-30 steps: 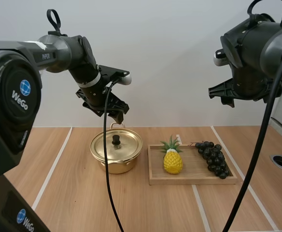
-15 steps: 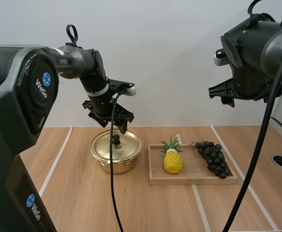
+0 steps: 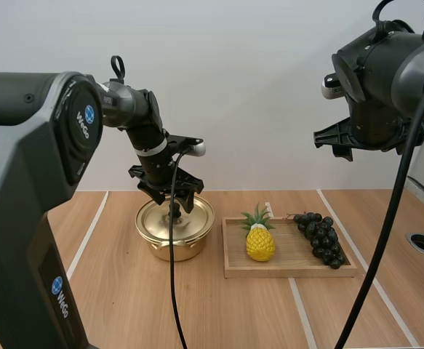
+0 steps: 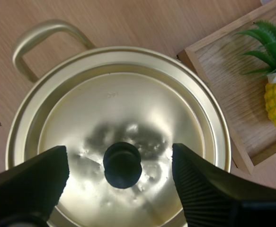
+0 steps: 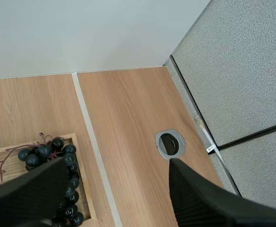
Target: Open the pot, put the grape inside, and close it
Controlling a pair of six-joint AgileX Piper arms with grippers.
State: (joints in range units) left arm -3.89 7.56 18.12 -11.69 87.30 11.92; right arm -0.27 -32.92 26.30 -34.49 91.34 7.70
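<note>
the left tool (image 3: 174, 203) is held open astride the knob (image 4: 122, 164) of the lid (image 4: 128, 109) seated on the pot (image 3: 174, 243). the grapes (image 3: 321, 236) are laid in the wooden tray (image 3: 292, 270). the right tool (image 5: 118, 163) is held open, empty.

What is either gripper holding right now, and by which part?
Nothing. The left gripper stands open astride the lid's knob, not pinching it; the right gripper is open and empty.
</note>
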